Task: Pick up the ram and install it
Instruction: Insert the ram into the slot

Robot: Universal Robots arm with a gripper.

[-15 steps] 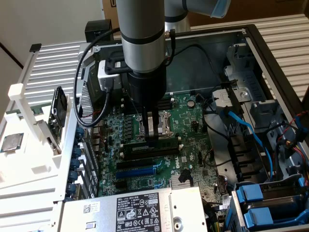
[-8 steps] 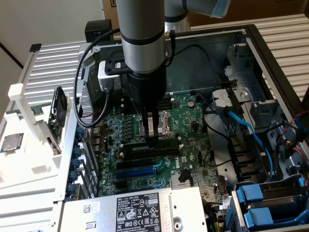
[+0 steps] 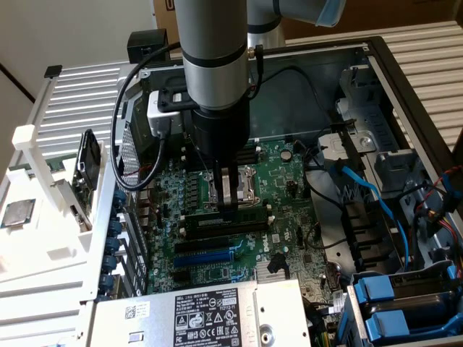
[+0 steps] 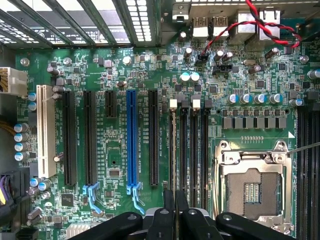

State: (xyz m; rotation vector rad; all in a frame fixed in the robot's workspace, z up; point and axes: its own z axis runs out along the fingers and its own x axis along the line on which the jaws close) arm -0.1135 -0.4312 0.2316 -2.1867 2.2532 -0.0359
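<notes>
**Exterior view.** The gripper (image 3: 230,204) hangs straight down over the board (image 3: 296,181), inside the open case (image 3: 311,79). I read the jaws as clenched on the ram (image 3: 249,214): both fingers come down on its upper edge at about mid-length. The ram stands on edge and runs out of the jaws toward both of the exterior view's sides, in line with the black slots (image 3: 217,230). I cannot tell whether it is fully seated. The socket (image 3: 249,184) lies just behind the jaws. The blue slot (image 3: 206,257) lies in front of them, nearer the camera.

**Wrist view.** The gripper (image 4: 175,207) shows two dark fingers (image 4: 168,210) with a narrow gap between them. The ram (image 4: 174,150) appears edge-on as a thin pale line. It starts between the jaws and runs away from them to a white clip (image 4: 173,103). More black slots (image 4: 195,150) lie just beside it, on the side of the socket (image 4: 252,192). The blue slot (image 4: 131,140) lies on the other side of the jaws, apart from the ram.
</notes>
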